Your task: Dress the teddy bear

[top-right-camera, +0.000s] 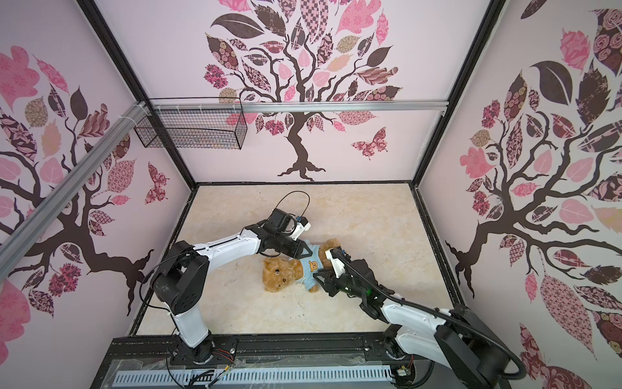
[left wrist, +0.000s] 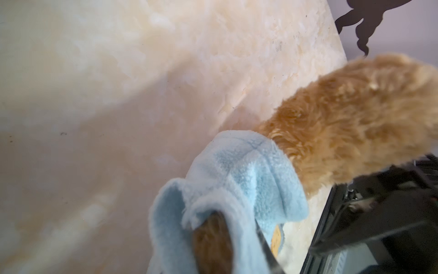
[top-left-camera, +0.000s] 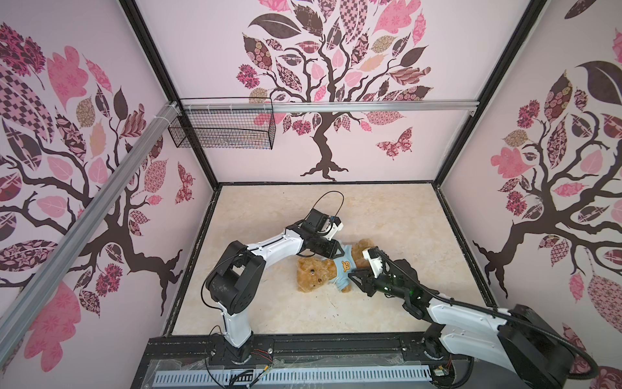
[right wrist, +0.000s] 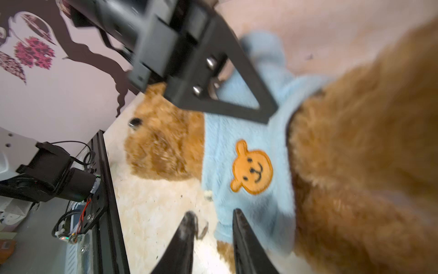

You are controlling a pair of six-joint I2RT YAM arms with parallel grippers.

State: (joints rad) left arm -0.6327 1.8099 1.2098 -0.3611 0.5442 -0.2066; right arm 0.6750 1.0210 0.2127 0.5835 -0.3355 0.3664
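Teddy bear (top-left-camera: pixel 314 274) supine at mid-tabletop (top-left-camera: pixel 269 215), head toward 8 o'clock, light blue shirt (top-left-camera: pixel 343 266) already on. Step: probably straightening it. Left gripper (top-left-camera: pixel 339 251), on the 12 o'clock sleeve: grip indeterminate. Right gripper (right wrist: pixel 212 212), at the 4 o'clock hem: fingers parted, empty. Next, likely: pinch the hem, draw legward.

Left arm (top-left-camera: pixel 269 243): rises from the near edge of the table, folds at a high elbow (top-left-camera: pixel 235 269), then reaches forward toward the middle.
Left wrist (top-left-camera: pixel 316 223): tipped downward, with its white camera (top-left-camera: pixel 335 229) on the far side.
Left gripper (top-left-camera: pixel 339 251): low and pointing right. One triangular finger (right wrist: pixel 227 110) shows side-on and hides its partner, so the gap cannot be judged.
Right arm (top-left-camera: pixel 464 315): stretches long and low from the near right corner toward the middle.
Right wrist (top-left-camera: pixel 397 281): angled down.
Right gripper (top-left-camera: pixel 350 276): low and pointing left. Its two dark fingers (right wrist: pixel 246 242) stand apart with a clear gap.
Spacing: the two grippers are near each other, not touching.
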